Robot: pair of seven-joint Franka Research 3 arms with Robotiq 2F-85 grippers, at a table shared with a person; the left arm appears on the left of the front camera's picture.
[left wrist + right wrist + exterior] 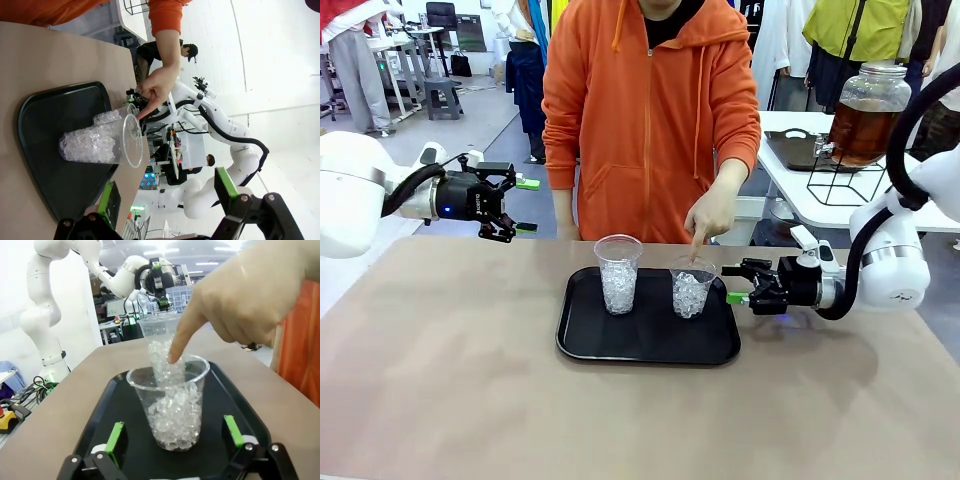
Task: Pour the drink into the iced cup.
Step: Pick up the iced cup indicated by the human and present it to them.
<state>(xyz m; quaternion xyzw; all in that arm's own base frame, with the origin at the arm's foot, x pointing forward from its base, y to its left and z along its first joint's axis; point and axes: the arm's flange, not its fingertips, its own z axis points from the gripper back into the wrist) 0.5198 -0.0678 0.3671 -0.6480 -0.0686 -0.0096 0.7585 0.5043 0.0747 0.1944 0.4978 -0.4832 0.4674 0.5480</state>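
Right claw (733, 284) sits wide open and empty in the front view, low by the tray (650, 350) and just beside the cup (691, 288) that the person's hand (712, 212) is pointing into. Left claw (527, 205) is open too, holding nothing, up over the table's (440, 380) left side, well apart from the tray. The drink (865, 125) is nowhere near. It's in the big jar (880, 75) on the side table (798, 195) behind the right arm. Both cups stand upright, long axis vertical, mouths up, part-full of ice.

Left wrist view: the camera's rolled, so the other cup (100, 142) looks like it's lying down, but it isn't. It's off to the upper left of the open pads (226, 182).

Right wrist view: the cup (172, 405) sits dead centre between the spread pads (116, 435), with a fingertip dipping into its mouth.

My worry is that closing now could bump that finger. Thin clear plastic also squashes easily, so a hard squeeze might pop ice out or tip it. The cups stand close together, so a sloppy approach could knock the other one. And nothing's carrying drink yet. If the cup has to travel to the jar, any tilt dumps ice.
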